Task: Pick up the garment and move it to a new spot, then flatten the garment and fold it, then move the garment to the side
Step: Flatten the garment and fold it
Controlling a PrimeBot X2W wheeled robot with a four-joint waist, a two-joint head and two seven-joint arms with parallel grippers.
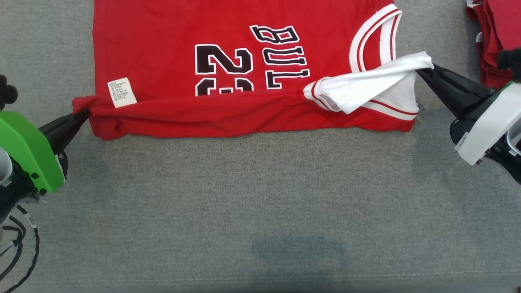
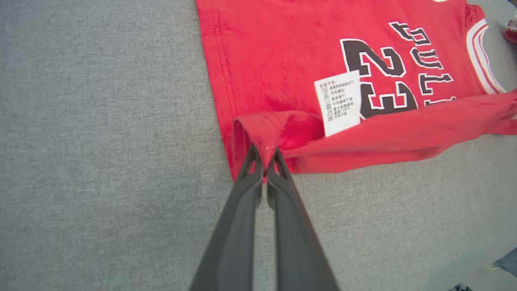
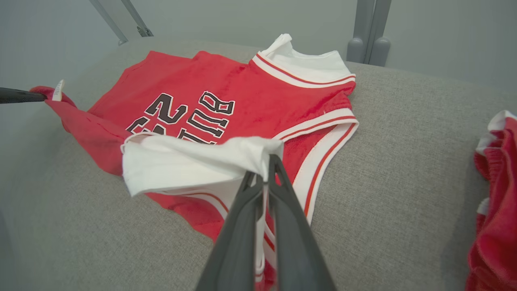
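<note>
The garment [image 1: 171, 49] is a red jersey with white trim and black lettering, spread on the grey surface. Its near edge is lifted and turned back over the number. My left gripper [image 1: 83, 116] is shut on the garment's red hem corner at the left; the left wrist view has the fingers pinching that corner [image 2: 265, 155] beside a white care label [image 2: 338, 102]. My right gripper [image 1: 421, 71] is shut on the white cloth [image 1: 374, 85] at the right, pulled taut. In the right wrist view its tips [image 3: 264, 169] clamp the white cloth [image 3: 190, 161].
A second pile of red and white clothing [image 1: 494, 36] lies at the far right, close behind my right gripper, also visible as red cloth [image 3: 494, 218]. Grey padded surface [image 1: 260, 203] stretches wide in front of the garment. Metal posts [image 3: 369, 32] stand behind the surface.
</note>
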